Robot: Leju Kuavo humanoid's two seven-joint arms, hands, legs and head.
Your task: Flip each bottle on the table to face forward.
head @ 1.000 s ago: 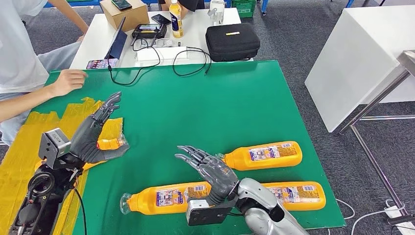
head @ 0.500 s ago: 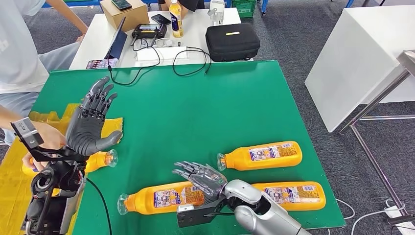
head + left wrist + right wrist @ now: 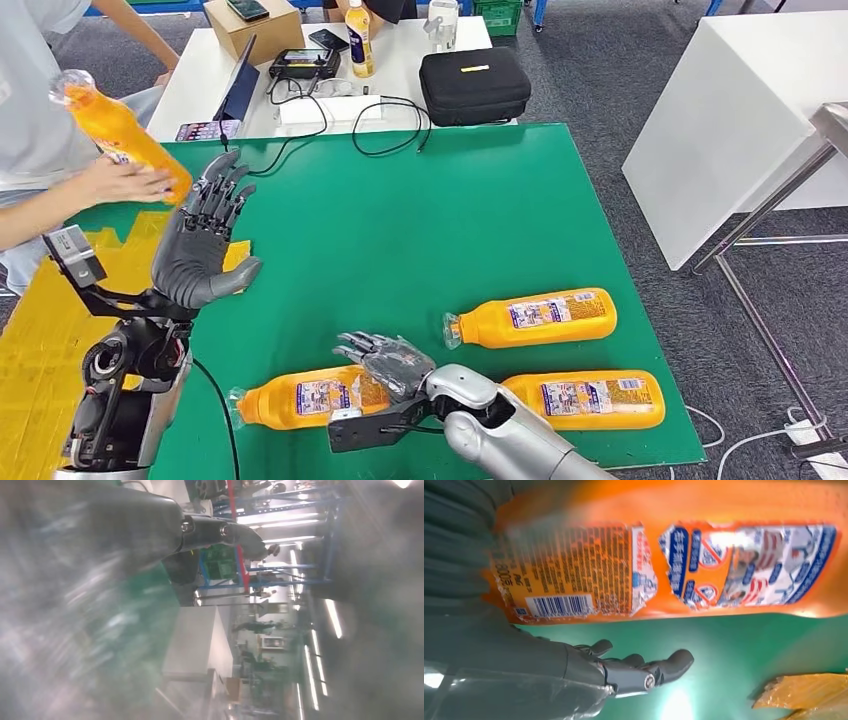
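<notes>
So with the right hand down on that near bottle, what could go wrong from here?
1. The right hand lies over the near bottle with fingers spread, not wrapped round it; the round bottle could roll away instead of turning.
2. The left hand is raised and open right beside a person's hand lifting another bottle; they could collide.
3. The left wrist view is blurred, so it gives little help.

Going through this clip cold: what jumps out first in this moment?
Three orange bottles lie on their sides on the near part of the green table; the right hand rests over the nearest-left bottle. At far left a person's hand lifts a fourth bottle off the table, beside the raised, spread left hand.
</notes>
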